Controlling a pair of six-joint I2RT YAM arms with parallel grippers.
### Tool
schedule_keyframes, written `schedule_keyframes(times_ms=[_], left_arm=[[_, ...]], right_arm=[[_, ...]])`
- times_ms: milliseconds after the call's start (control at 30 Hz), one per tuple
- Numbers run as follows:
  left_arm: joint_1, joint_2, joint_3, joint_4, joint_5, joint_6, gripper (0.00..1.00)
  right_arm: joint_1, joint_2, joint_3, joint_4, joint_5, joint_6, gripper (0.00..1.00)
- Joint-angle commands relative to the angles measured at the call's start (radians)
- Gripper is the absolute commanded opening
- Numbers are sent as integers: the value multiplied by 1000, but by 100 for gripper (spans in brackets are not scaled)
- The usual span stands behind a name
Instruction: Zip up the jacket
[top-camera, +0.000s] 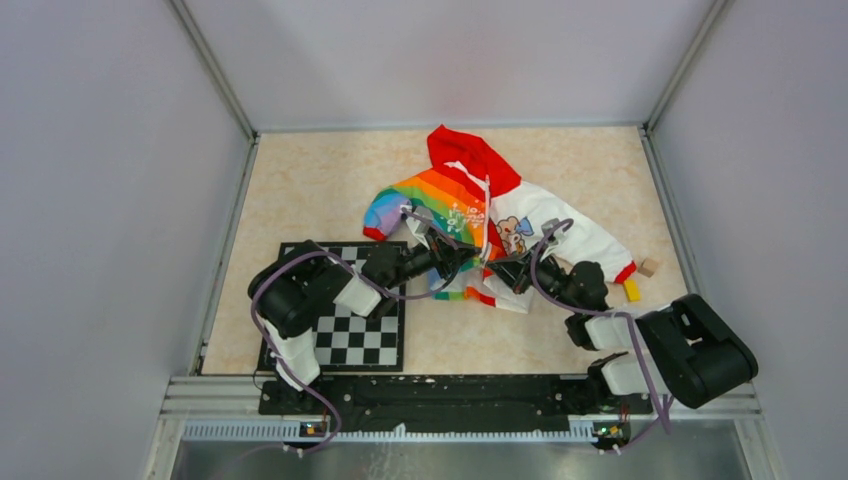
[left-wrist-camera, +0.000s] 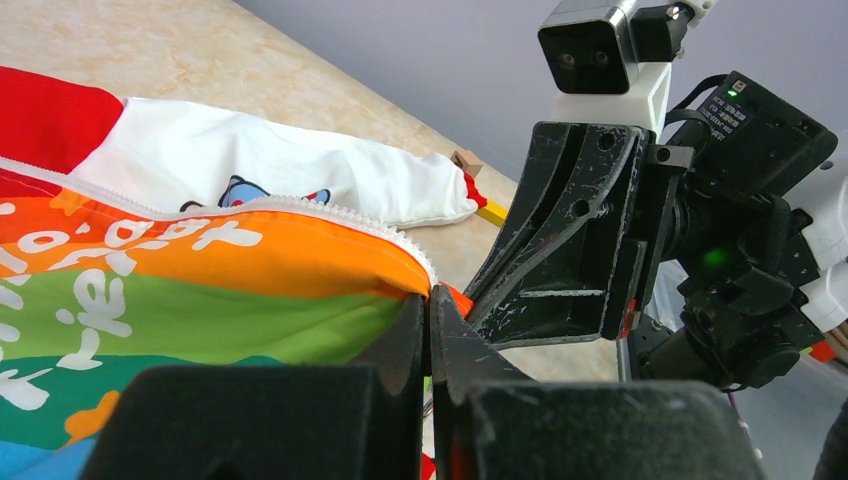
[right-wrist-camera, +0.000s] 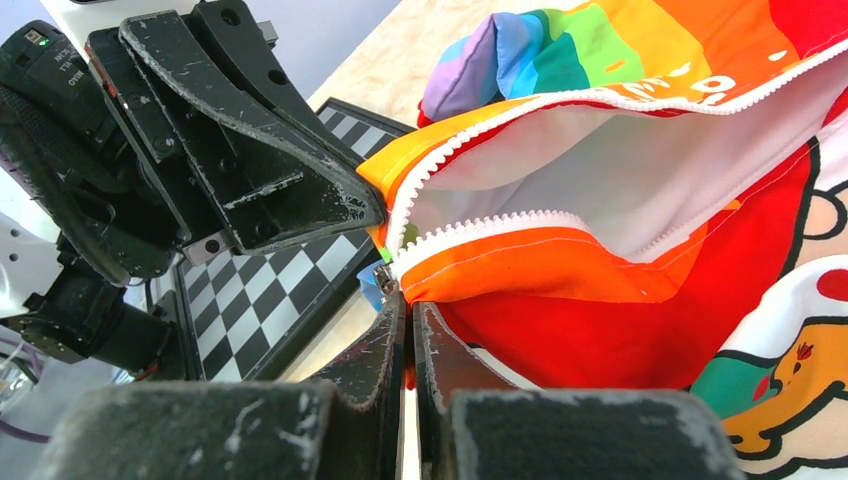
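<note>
The jacket (top-camera: 470, 200) is spread on the table, its front lifted at the zipper by my grippers, red hood at the far end, rainbow half on the left, white cartoon half on the right. Its white zipper (top-camera: 487, 215) runs down the middle. In the right wrist view the two rows of zipper teeth (right-wrist-camera: 480, 228) stand apart at the bottom hem. My left gripper (top-camera: 466, 262) is shut on the rainbow half's bottom corner (left-wrist-camera: 400, 275) by the zipper. My right gripper (top-camera: 498, 270) is shut on the other half's orange-red hem corner (right-wrist-camera: 470, 275). The two grippers face each other, nearly touching.
A black-and-white checkerboard mat (top-camera: 345, 320) lies under the left arm. A small wooden block (top-camera: 650, 267) and a yellow block (top-camera: 632, 290) sit by the jacket's right cuff. Grey walls enclose the table on three sides.
</note>
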Motion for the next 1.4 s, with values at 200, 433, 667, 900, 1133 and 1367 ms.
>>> schedule_keyframes(times_ms=[200,433,667,900,1133,1367], left_arm=[[-9,-49,17,287,33,-9,0],[-10,-60,9,287,32,0,0],[-10,-41,10,287,21,4,0],[-10,-37,10,287,30,2,0],[-9,-42,13,287,24,14,0],[-10,-36,10,286,28,11,0]], right_arm=[[-15,38,12,70,-26,5,0],[-24,55,10,100,-40,17,0],[-24,27,-8,135,-56,12,0],[-24,-19,-16,88,-34,-6,0],[-25,-14,-36,119,-46,3,0],[-24,-15,-20,124,-36,8,0]])
